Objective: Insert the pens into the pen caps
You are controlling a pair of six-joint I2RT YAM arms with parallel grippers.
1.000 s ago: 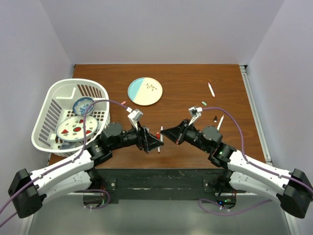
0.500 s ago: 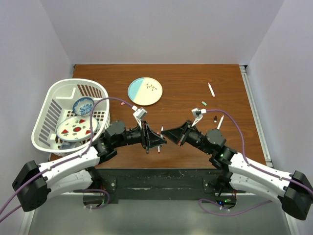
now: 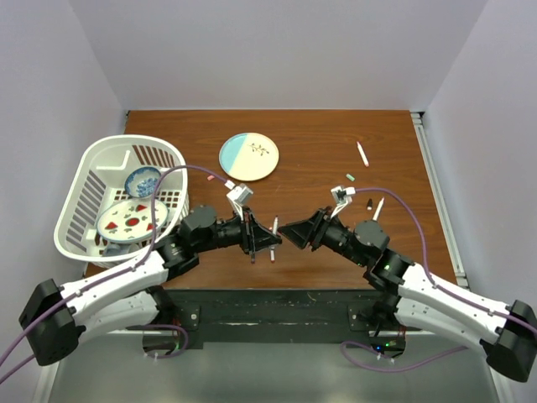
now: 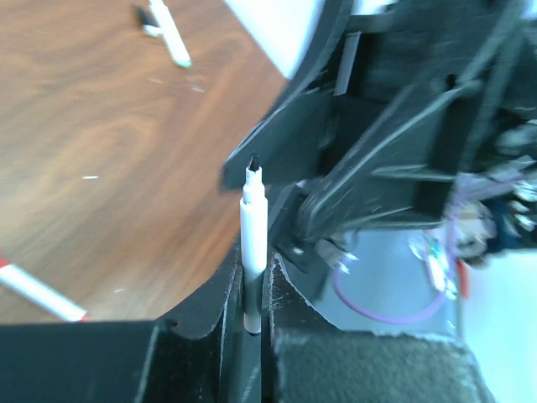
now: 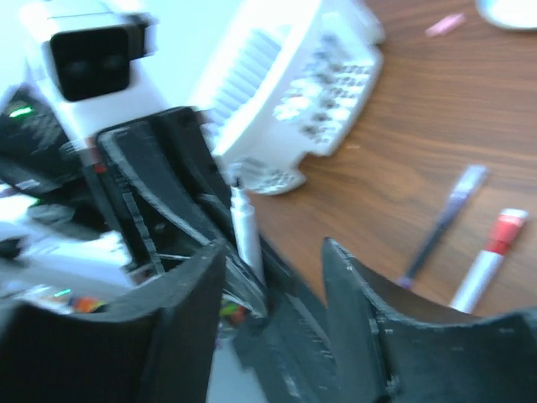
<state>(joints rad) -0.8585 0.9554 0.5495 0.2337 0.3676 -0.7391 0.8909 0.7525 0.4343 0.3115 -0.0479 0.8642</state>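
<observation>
My left pincer (image 4: 254, 275) is clamped on a white pen (image 4: 252, 214), black tip upward, lifted off the desk (image 4: 109, 151). My left wrist view shows this grip plainly, while overhead it is small but visible. My right pincer (image 5: 273, 252) stands wide, holding nothing, facing that pen. My right wrist view adds a purple pen (image 5: 445, 220) and a red-capped pen (image 5: 488, 256) lying side by side on the desk, the white basket (image 5: 310, 75) beyond them. Overhead alone shows the whole plate (image 3: 249, 157).
</observation>
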